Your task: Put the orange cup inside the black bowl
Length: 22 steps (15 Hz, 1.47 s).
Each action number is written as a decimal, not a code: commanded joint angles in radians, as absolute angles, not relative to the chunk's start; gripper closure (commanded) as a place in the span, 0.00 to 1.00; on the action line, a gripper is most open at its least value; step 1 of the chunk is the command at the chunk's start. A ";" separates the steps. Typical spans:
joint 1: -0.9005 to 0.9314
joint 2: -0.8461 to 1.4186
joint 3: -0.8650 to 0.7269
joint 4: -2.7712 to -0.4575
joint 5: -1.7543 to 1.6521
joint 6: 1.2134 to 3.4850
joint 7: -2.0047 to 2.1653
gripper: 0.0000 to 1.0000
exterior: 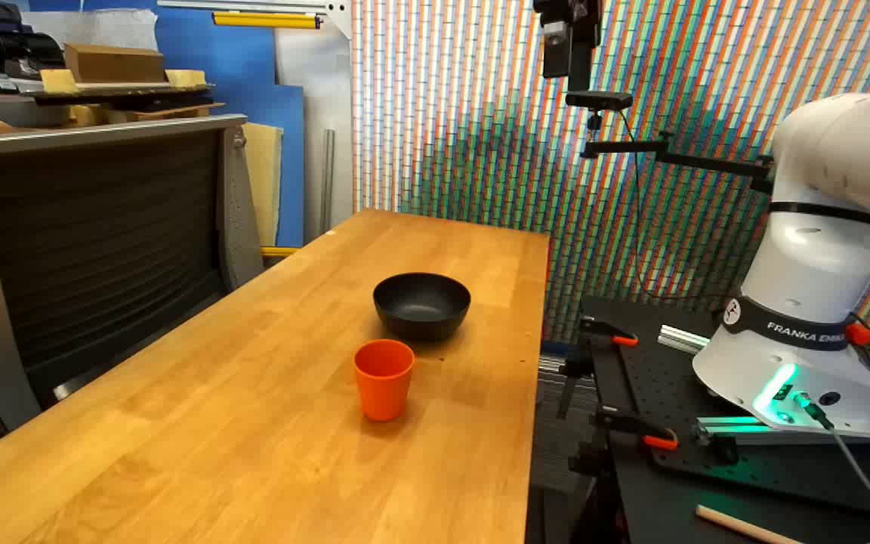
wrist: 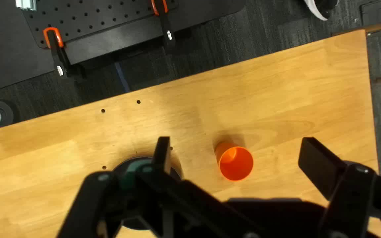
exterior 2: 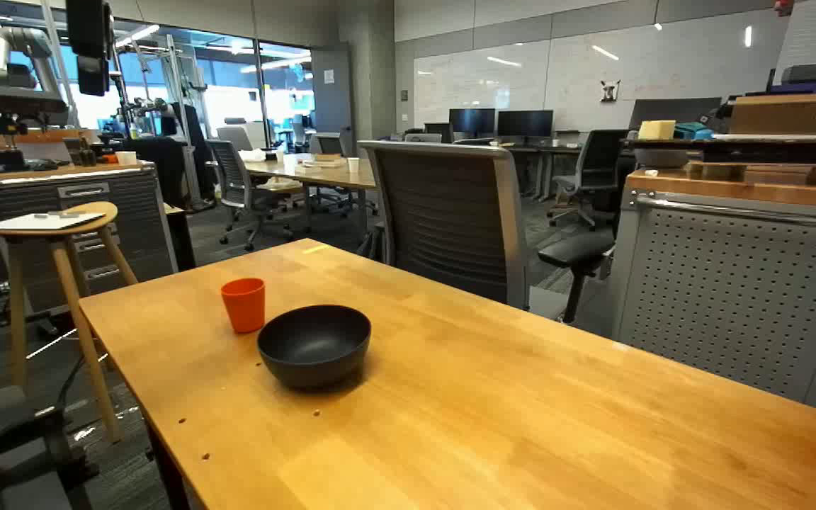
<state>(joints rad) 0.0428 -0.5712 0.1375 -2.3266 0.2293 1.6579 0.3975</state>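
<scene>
The orange cup (exterior: 384, 385) stands upright on the wooden table, beside the black bowl (exterior: 424, 310). The cup (exterior 2: 245, 304) and the bowl (exterior 2: 314, 347) also show apart in an exterior view. In the wrist view my gripper (wrist: 238, 155) is wide open and empty, high above the table. The cup (wrist: 235, 163) appears between its fingers, well below them. The bowl (wrist: 124, 168) is mostly hidden behind the left finger. Dark lower parts of the gripper show cut off at the top edge in both exterior views (exterior: 567, 57) (exterior 2: 91, 64).
The wooden table (exterior: 284, 461) ends on the robot's side at a gap before the black base table (wrist: 111, 49) with orange-tipped clamps (wrist: 53, 38). A camera on a mounting arm (exterior: 599, 100) stands beyond the table. An office chair (exterior 2: 443, 219) stands along the far side.
</scene>
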 commanded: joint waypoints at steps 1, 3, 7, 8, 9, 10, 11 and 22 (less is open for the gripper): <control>0.034 -0.571 0.144 -2.321 0.232 1.655 0.394 0.00; 0.034 -0.574 0.144 -2.316 0.232 1.655 0.394 0.00; 0.029 -0.549 0.151 -2.307 0.225 1.659 0.405 0.00; 0.023 -0.502 0.161 -2.298 0.217 1.694 0.415 0.00; 0.018 -0.466 0.170 -2.292 0.207 1.735 0.428 0.00; 0.019 -0.411 0.176 -2.280 0.202 1.788 0.426 0.00; 0.022 -0.360 0.183 -2.268 0.197 1.841 0.428 0.00; 0.078 0.141 0.160 -2.108 0.154 2.054 0.447 0.00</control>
<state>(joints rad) 0.0440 0.0269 0.1809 -2.1919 0.1686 2.0699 0.4288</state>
